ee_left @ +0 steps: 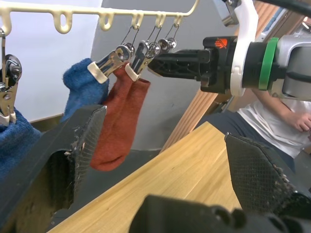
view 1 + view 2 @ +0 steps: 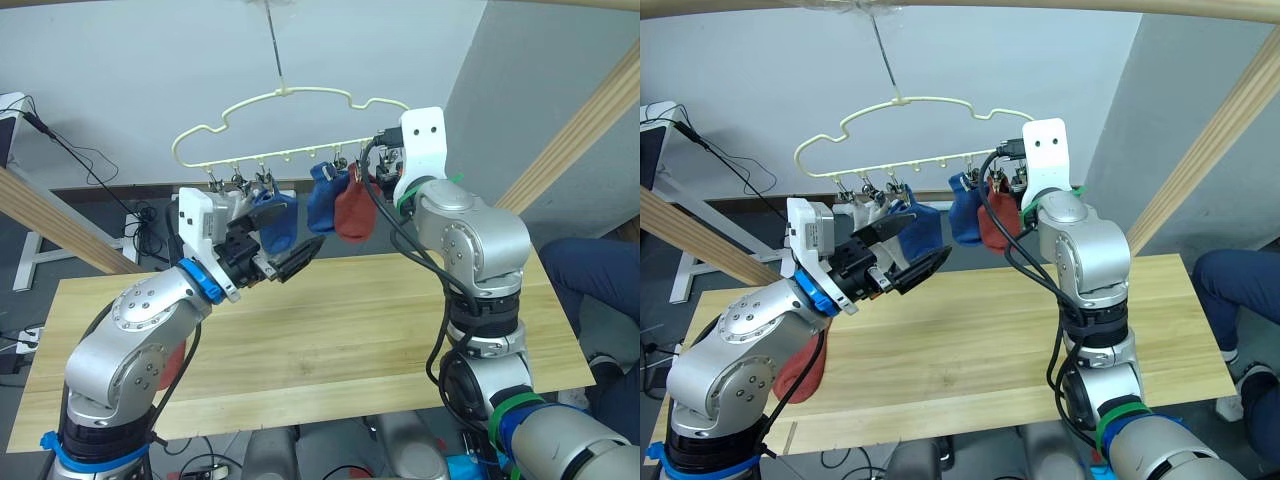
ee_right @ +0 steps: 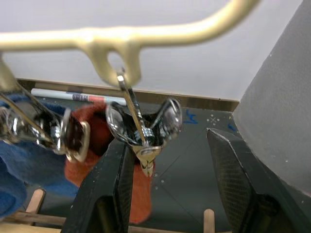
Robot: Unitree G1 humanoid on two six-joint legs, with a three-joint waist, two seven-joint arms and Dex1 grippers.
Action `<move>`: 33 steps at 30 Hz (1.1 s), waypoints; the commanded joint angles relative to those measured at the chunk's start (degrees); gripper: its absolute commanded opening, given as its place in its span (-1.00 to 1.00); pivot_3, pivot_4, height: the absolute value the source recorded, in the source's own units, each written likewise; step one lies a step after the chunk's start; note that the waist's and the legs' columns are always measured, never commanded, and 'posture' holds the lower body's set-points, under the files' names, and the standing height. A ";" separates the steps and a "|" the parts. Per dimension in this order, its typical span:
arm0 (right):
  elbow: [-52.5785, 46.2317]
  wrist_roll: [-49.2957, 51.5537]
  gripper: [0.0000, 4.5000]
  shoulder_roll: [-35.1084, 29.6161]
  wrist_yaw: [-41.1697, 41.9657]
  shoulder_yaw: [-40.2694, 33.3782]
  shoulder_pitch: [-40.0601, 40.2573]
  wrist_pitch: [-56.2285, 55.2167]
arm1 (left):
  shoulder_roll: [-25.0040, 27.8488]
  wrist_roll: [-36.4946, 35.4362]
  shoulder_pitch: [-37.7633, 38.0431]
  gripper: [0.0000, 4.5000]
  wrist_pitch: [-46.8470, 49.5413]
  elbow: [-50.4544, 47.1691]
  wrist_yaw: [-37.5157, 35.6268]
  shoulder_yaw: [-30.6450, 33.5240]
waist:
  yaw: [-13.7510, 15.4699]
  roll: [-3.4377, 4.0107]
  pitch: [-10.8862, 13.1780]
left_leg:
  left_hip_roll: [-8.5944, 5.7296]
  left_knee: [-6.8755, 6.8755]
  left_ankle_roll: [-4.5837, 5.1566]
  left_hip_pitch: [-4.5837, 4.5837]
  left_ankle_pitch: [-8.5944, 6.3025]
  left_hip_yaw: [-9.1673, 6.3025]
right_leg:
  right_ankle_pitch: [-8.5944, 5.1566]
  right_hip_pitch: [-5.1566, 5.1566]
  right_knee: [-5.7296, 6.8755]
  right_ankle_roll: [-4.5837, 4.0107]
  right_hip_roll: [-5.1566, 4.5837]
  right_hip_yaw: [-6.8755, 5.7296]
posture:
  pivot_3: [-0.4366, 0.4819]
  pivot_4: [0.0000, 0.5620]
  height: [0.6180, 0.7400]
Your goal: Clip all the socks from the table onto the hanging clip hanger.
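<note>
My right claw (image 3: 165, 194) gapes empty around the hanger's (image 2: 290, 95) end clip (image 3: 143, 128); left claw (image 1: 165, 160) open, empty. I'd squeeze that clip off-centre. One red sock (image 2: 800, 370) waits by the table's (image 2: 330, 340) left edge.

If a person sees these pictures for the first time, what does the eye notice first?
First, the pale yellow clip hanger hanging above the table, with blue socks and a rust-red sock clipped to it. Next, the two arms raised to it: the left gripper, jaws open, beside a blue sock, and the right gripper, jaws open, around an empty clip.
</note>
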 commanded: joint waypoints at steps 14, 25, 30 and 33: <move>3.76 0.05 0.06 2.17 -0.63 -2.05 -6.05 -4.73 | -0.99 0.96 0.52 1.00 -1.49 -1.51 0.22 0.32 | 0.02 0.00 0.00 | 0.00 -0.21 0.00 -0.03 0.00 0.02 | 0.09 -0.09 -0.05 -0.16 -0.02 0.00 | -0.40 0.14 1.00; 0.97 -0.33 0.06 3.78 -1.96 -2.53 -4.68 0.26 | -1.19 1.19 0.73 1.00 -1.53 -1.56 0.26 0.03 | 0.04 0.00 0.00 | 0.00 -0.21 0.00 -0.03 0.00 0.02 | 0.09 -0.10 -0.03 -0.16 -0.02 -0.01 | -0.41 0.17 1.00; -0.66 -0.49 0.06 5.28 -2.85 -2.52 -3.86 2.06 | -1.21 1.25 0.64 1.00 -1.51 -1.50 0.20 -0.05 | 0.04 0.00 0.00 | 0.00 -0.21 0.00 -0.03 0.00 0.01 | 0.09 -0.10 -0.03 -0.16 -0.02 -0.02 | -0.41 0.17 1.00; -0.81 -0.52 0.06 5.33 -3.01 -2.64 -3.83 2.30 | -1.21 1.26 0.65 1.00 -1.50 -1.50 0.19 -0.04 | 0.06 0.00 0.00 | -0.01 -0.21 -0.01 -0.03 0.00 0.02 | 0.09 -0.10 -0.03 -0.16 -0.03 -0.01 | -0.41 0.17 1.00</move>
